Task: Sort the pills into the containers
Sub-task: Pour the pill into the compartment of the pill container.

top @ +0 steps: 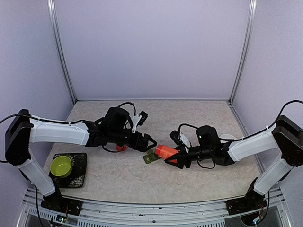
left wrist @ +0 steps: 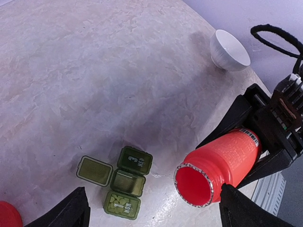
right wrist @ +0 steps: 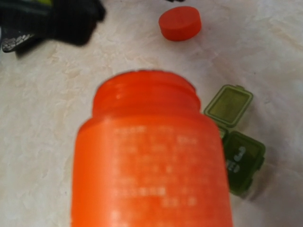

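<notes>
Orange bottle point(right wrist: 151, 156), uncapped, sits clamped in the right gripper point(top: 176, 157) near the pill box point(left wrist: 124, 183); left gripper point(left wrist: 154, 208) gapes empty.

Left arm point(top: 57, 132) and right arm point(top: 251, 145) have white shells, black fingers point(left wrist: 71, 210), black cables point(left wrist: 270, 27).

Orange bottle point(right wrist: 151, 156) blurred, cut off below; pill box point(right wrist: 244, 163) partly behind it.

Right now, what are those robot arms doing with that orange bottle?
The right hand holds the open orange bottle tipped on its side, mouth toward the little green pill box. One cell's lid is flipped open. The left hand hangs open nearby, holding nothing. The red cap lies on the table.
</notes>
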`<action>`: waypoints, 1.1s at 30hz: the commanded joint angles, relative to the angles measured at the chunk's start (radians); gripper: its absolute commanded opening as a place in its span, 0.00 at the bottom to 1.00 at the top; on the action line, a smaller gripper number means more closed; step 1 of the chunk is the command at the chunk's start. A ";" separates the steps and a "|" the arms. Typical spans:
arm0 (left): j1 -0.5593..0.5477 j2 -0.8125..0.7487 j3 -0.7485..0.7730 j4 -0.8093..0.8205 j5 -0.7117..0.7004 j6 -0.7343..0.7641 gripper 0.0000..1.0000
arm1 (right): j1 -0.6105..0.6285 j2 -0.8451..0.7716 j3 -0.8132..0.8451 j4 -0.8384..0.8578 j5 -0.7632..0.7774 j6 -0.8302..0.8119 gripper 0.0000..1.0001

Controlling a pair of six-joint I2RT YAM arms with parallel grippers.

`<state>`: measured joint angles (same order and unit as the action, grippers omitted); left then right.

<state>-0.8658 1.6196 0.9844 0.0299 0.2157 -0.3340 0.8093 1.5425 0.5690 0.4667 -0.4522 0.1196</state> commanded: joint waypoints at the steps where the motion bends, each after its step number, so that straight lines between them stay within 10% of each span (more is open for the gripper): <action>1: -0.007 0.031 -0.007 -0.008 -0.026 -0.006 0.93 | 0.018 0.031 0.050 -0.022 -0.005 -0.018 0.03; 33: -0.015 0.084 -0.035 0.001 -0.066 -0.013 0.92 | 0.042 0.098 0.116 -0.112 0.021 -0.030 0.04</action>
<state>-0.8738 1.6958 0.9558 0.0200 0.1486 -0.3450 0.8345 1.6226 0.6495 0.3832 -0.4450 0.1009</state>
